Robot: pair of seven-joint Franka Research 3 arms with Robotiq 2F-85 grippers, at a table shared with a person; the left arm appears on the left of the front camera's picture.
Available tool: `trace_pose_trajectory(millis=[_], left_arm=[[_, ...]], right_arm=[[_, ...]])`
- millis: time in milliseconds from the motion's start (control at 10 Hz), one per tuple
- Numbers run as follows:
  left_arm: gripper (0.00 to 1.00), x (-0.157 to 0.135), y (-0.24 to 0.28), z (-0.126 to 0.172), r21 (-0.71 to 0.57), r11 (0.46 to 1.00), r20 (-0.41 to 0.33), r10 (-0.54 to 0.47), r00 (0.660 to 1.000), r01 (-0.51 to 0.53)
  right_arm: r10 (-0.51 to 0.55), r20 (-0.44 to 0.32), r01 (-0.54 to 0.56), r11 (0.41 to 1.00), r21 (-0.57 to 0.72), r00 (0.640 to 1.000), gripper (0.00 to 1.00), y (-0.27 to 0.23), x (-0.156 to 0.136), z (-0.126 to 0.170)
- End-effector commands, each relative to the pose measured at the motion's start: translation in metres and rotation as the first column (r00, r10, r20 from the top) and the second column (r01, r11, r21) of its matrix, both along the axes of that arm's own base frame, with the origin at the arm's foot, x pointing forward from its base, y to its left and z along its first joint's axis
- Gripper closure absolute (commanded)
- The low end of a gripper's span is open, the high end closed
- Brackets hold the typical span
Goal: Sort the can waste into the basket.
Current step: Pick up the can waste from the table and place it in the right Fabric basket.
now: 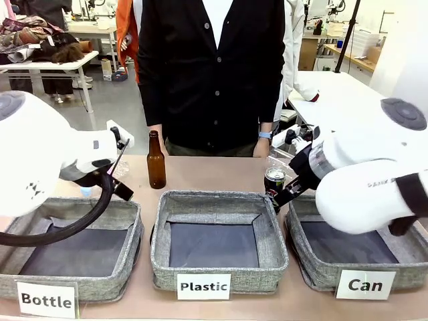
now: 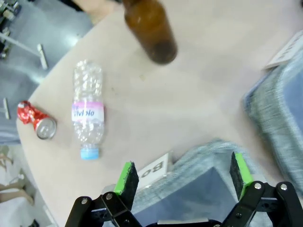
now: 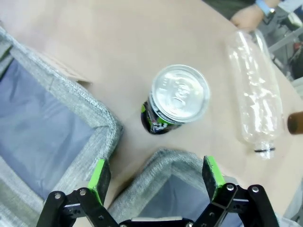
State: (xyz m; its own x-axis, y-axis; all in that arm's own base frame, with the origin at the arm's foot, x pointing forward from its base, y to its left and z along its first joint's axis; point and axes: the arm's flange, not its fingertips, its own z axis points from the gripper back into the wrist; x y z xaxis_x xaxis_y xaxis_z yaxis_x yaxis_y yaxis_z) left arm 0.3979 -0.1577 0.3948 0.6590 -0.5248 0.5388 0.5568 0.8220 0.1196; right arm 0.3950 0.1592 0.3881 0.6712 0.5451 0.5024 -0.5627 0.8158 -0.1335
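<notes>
A dark drink can point(image 1: 275, 179) with a silver top stands upright on the table just beyond the gap between the middle basket and the "Can" basket point(image 1: 319, 270). In the right wrist view this can point(image 3: 177, 100) sits just beyond the basket's near corner point(image 3: 171, 160), above which my right gripper point(image 3: 155, 174) hangs open and empty. A crushed red can point(image 2: 36, 122) lies on its side near the table's rounded edge. My left gripper point(image 2: 182, 172) is open and empty over a corner of the "Bottle" basket point(image 2: 208, 156).
A brown glass bottle point(image 1: 156, 160) stands behind the "Plastic" basket point(image 1: 219, 200). One clear plastic bottle point(image 2: 87, 112) lies beside the red can, another point(image 3: 253, 94) lies beyond the dark can. A person stands at the far edge, one hand point(image 3: 250, 17) near the table.
</notes>
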Motion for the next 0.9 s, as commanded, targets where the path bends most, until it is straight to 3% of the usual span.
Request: trace_pose_trajectory(millis=[0, 100, 200, 400, 600, 800], left_arm=[[0.0, -0.04, 0.014, 0.063, -0.144, 0.985, -0.063, -0.106, 0.992, 0.096], [0.0, -0.062, 0.019, 0.091, -0.161, 0.986, -0.11, -0.055, 0.992, 0.037], [0.0, -0.082, 0.028, 0.102, -0.208, 0.971, -0.13, -0.148, 0.98, 0.119], [0.0, -0.1, 0.084, 0.121, -0.269, 0.96, -0.128, -0.117, 0.985, 0.079], [0.0, -0.112, 0.184, 0.129, -0.489, 0.872, -0.164, -0.105, 0.981, 0.012], [0.0, -0.123, 0.274, 0.112, -0.716, 0.684, -0.182, 0.013, 0.983, -0.141]], right_arm=[[-0.104, -0.078, 0.111, 0.989, 0.097, 0.992, 0.0, -0.03, -0.019, 0.07], [-0.152, -0.117, 0.174, 0.962, 0.209, 0.981, 0.0, -0.051, -0.036, 0.105], [-0.131, -0.185, 0.177, 0.949, 0.261, 0.974, 0.0, -0.076, -0.05, 0.124], [-0.05, -0.332, 0.201, 0.876, 0.439, 0.942, 0.0, -0.137, -0.062, 0.136], [-0.022, -0.428, 0.327, 0.682, 0.654, 0.904, 0.0, -0.219, -0.067, 0.126], [-0.01, -0.434, 0.385, 0.481, 0.788, 0.901, 0.0, -0.284, -0.076, 0.1]])
